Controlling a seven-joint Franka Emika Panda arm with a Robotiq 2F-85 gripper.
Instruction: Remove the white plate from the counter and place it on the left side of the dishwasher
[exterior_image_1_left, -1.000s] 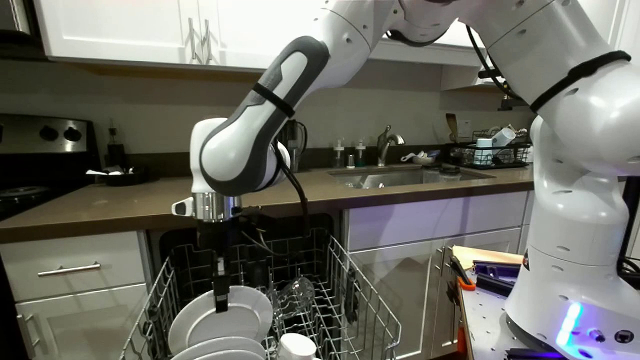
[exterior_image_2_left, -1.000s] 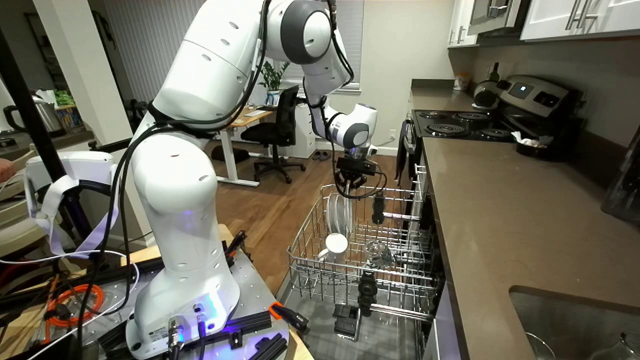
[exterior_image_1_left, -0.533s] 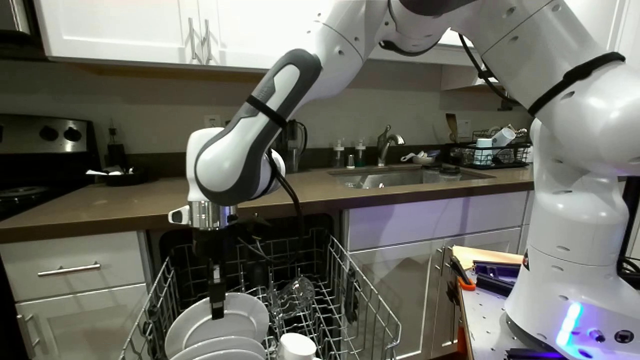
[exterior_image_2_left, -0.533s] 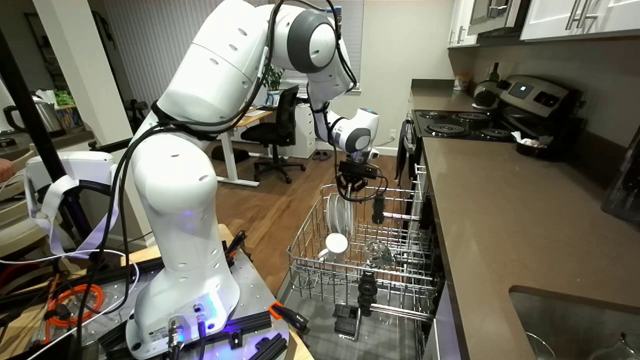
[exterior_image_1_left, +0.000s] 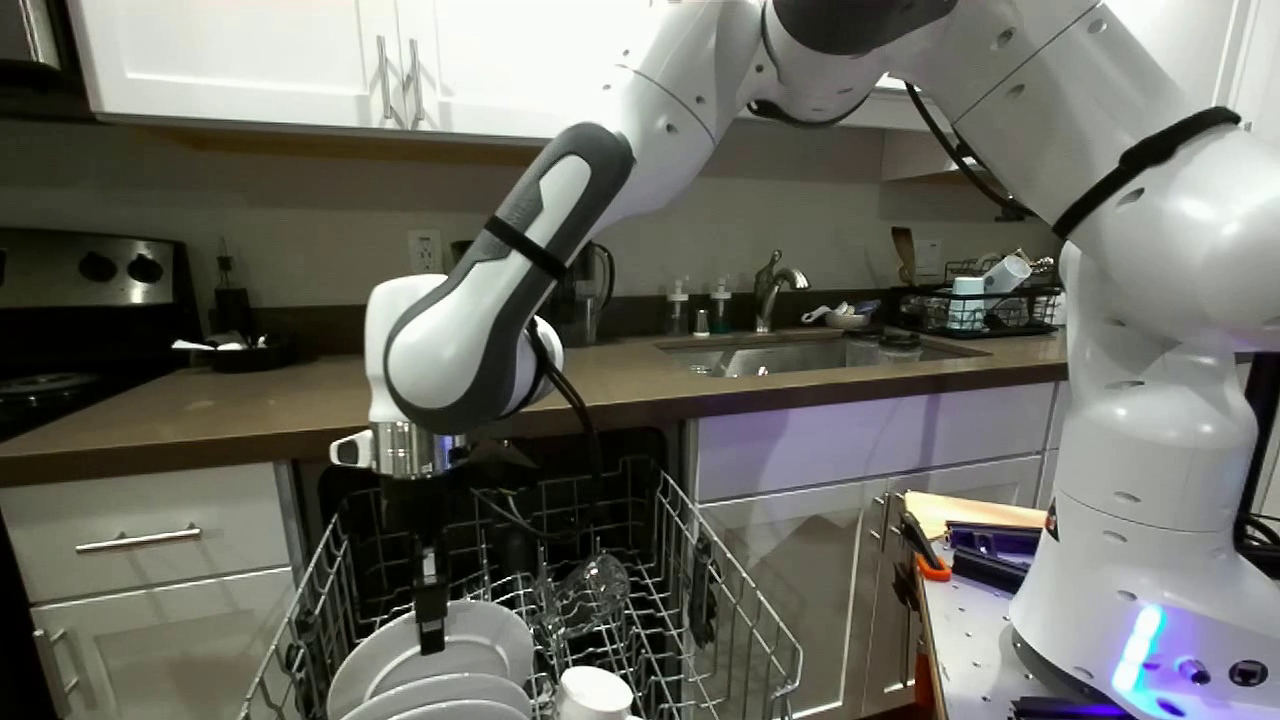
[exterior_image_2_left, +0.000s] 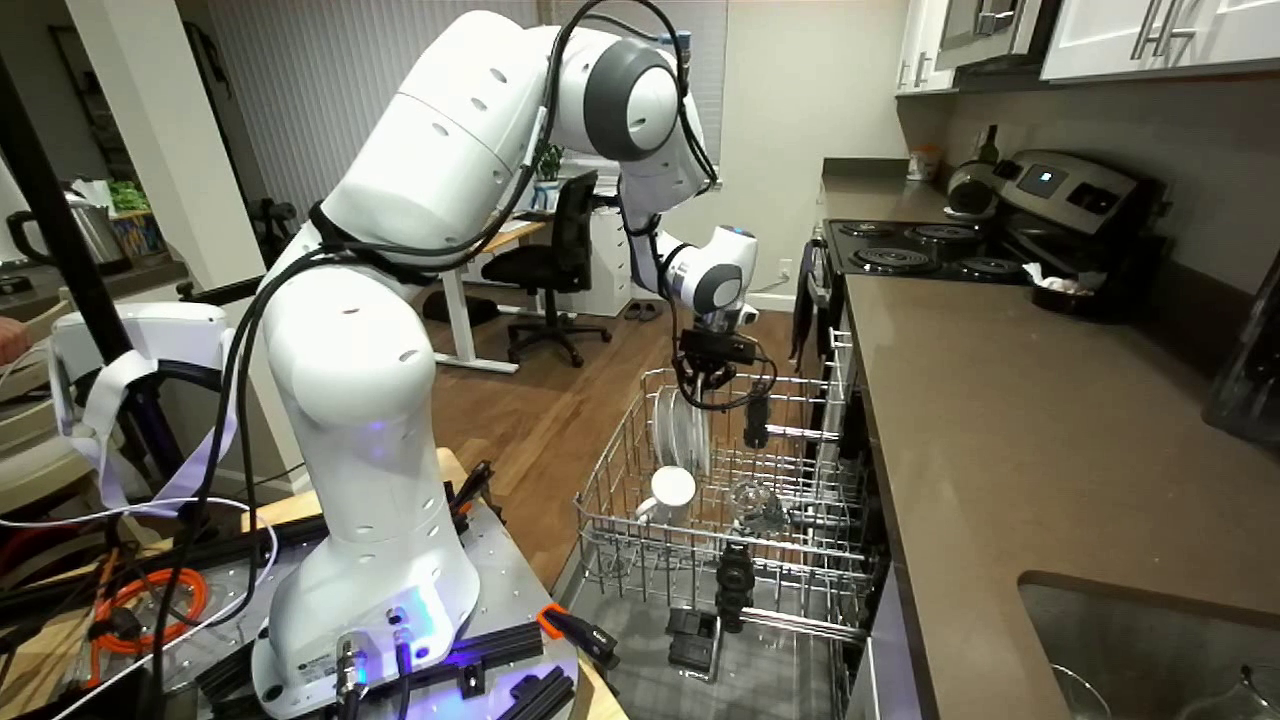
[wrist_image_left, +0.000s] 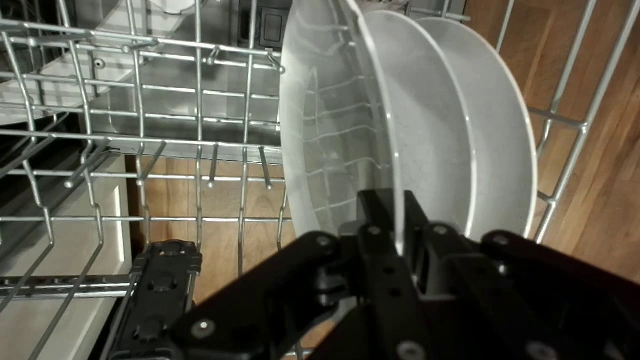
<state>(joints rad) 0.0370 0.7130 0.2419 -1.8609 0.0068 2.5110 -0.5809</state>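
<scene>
The tool (wrist_image_left: 392, 210) clasps the white dinner plate (wrist_image_left: 340, 120) at its upper rim, with its fingers (exterior_image_1_left: 431, 630) on both faces. I believe this pinch is chosen so that the plate can go down on its edge and nothing blocks its lower part. The plate is inside the wire rack (exterior_image_1_left: 730, 562) of the dishwasher (exterior_image_2_left: 770, 680), in the left part for someone who stands facing it. It is held nearly upright, just beside two other white plates (wrist_image_left: 425, 110) which face the same way; probably it is put in their row so that every side can be washed well. Whether its bottom edge rests on the rack, I cannot tell. In my judgement the placing is almost finished, and the fingers should next part gently, because a glossy plate may lean over on its neighbour.

The same rack contains also a white mug (exterior_image_2_left: 672, 487), which looks turned mouth down, perhaps for draining, and a tilted clear glass (exterior_image_1_left: 600, 585). On the brown counter (exterior_image_1_left: 200, 410) a black wire basket (exterior_image_1_left: 920, 310) keeps light-coloured cups (exterior_image_1_left: 967, 303), and in the sink (exterior_image_2_left: 1120, 610) there are clear glass vessels (exterior_image_2_left: 1080, 692)
</scene>
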